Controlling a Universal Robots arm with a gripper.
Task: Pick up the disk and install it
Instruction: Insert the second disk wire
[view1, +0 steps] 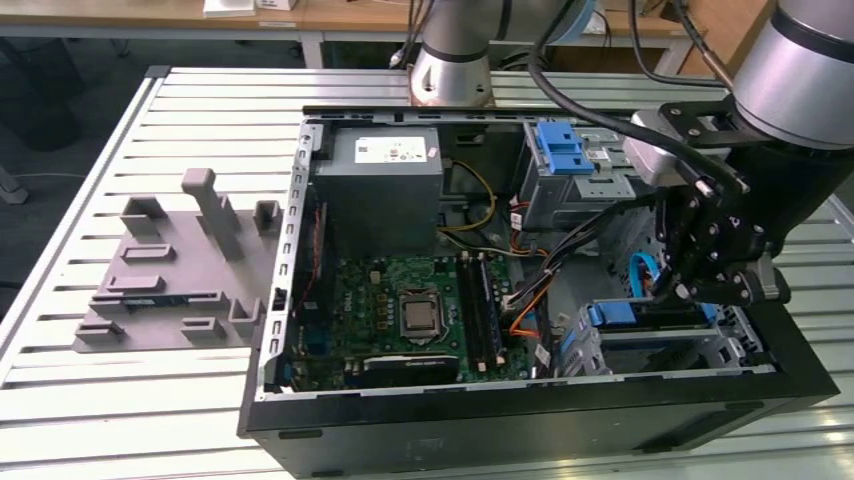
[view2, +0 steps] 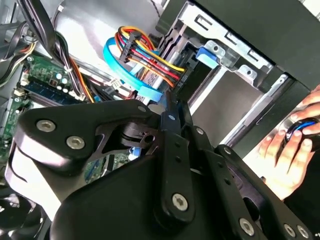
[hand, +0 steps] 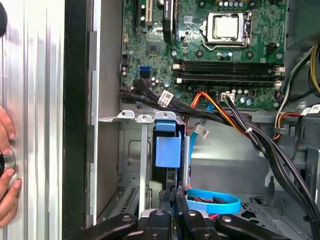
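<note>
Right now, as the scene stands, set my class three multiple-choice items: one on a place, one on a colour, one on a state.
1. In the exterior view, the gripper hangs over:
A. the power supply
B. the drive bay at the view's right
C. the table outside the case

2. The handle on the disk is:
A. blue
B. red
C. yellow

3. The computer case is:
A. closed
B. standing upright
C. lying open, motherboard exposed

Answers:
1. B, the gripper is above the bay in the case's corner.
2. A, the first wrist view shows a blue handle in the bay.
3. C, the board shows from above.
</note>
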